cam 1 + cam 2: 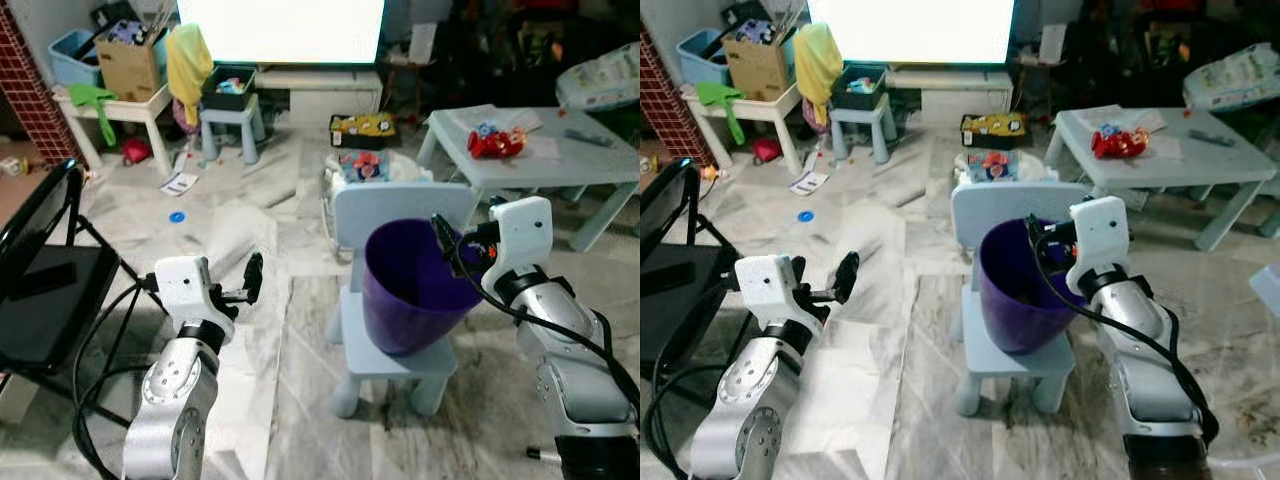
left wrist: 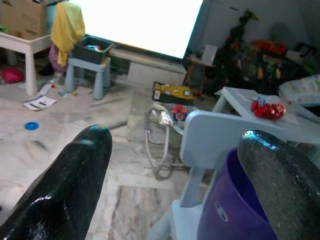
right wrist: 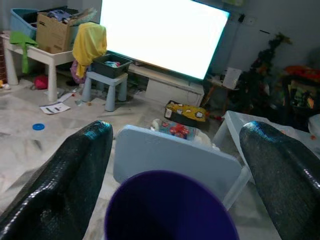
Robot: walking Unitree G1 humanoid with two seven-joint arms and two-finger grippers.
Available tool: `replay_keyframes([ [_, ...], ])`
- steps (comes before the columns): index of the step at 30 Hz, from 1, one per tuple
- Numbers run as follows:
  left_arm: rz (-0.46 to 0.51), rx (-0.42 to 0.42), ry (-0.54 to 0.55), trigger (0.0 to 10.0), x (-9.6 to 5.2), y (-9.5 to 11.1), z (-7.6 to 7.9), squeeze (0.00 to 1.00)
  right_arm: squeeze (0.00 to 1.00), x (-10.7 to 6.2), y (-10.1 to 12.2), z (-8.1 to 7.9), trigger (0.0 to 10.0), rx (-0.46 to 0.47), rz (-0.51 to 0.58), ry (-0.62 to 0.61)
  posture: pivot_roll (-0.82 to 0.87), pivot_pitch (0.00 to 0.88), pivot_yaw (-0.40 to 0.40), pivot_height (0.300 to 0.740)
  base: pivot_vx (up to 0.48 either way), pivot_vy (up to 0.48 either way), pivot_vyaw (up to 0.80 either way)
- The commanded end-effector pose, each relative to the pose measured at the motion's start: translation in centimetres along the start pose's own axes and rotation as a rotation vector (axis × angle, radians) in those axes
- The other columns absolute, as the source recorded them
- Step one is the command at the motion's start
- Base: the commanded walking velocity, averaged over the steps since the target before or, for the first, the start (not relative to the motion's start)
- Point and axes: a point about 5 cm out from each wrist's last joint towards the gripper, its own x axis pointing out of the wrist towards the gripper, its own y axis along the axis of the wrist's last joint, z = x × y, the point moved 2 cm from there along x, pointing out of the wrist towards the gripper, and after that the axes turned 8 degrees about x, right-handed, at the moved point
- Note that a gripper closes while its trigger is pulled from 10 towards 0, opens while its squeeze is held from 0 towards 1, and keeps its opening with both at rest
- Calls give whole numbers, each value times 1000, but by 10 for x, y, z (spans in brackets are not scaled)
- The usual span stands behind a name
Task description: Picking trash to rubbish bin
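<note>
- Our right gripper point(image 3: 175, 165), jaws spread, hovers at the rim of the purple bin point(image 1: 412, 290).
- Our left gripper point(image 2: 175, 170), jaws spread, hangs over the floor point(image 1: 270, 330) beside it.
- The bin stands on a pale blue chair point(image 1: 392, 362).

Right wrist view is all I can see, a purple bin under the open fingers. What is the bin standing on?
Observer: The bin stands on the seat of a small blue chair.
Operator: Where is the left gripper?
Observer: The left gripper is open over the floor, left of the blue chair.
Operator: Anything beside that arm?
Observer: A black chair stands on its left.
</note>
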Motion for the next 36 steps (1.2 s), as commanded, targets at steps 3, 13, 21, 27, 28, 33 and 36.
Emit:
replay_keyframes([
  [3, -20, 5, 9, 10000, -1, -3, -3, 0, 0, 0, 4, 1, 10000, -7, 11, -6, 48, 15, -49, 740, 276, 0, 0],
  [13, -27, 10, 3, 10000, -1, -5, -1, 0, 0, 0, 4, 2, 10000, -9, 9, -6, 48, 15, -50, 740, 300, 0, 0],
  [21, -40, -1, -2, 10000, -1, -7, 1, 0, 0, -1, 3, 2, 10000, -8, 6, -10, 44, 18, -49, 740, 221, 0, 0],
  [27, -39, -10, -8, 10000, -1, -7, 4, 0, 0, 0, 3, 2, 10000, -5, 3, -10, 46, 18, -48, 740, 0, 0, -355],
  [28, -39, -11, -8, 10000, -1, -7, 4, 0, 0, 0, 3, 2, 10000, -4, 4, -10, 46, 18, -48, 740, 0, 0, -781],
  [33, -37, -9, -10, 10000, 0, -6, 4, 0, 0, 0, 3, 2, 10000, -6, 4, -9, 46, 18, -48, 740, 0, 0, -780],
  [36, -35, 3, -16, 10000, -1, -6, 4, 0, 0, -1, 3, 2, 10000, -7, 3, -9, 46, 18, -48, 740, 0, 0, -781],
])
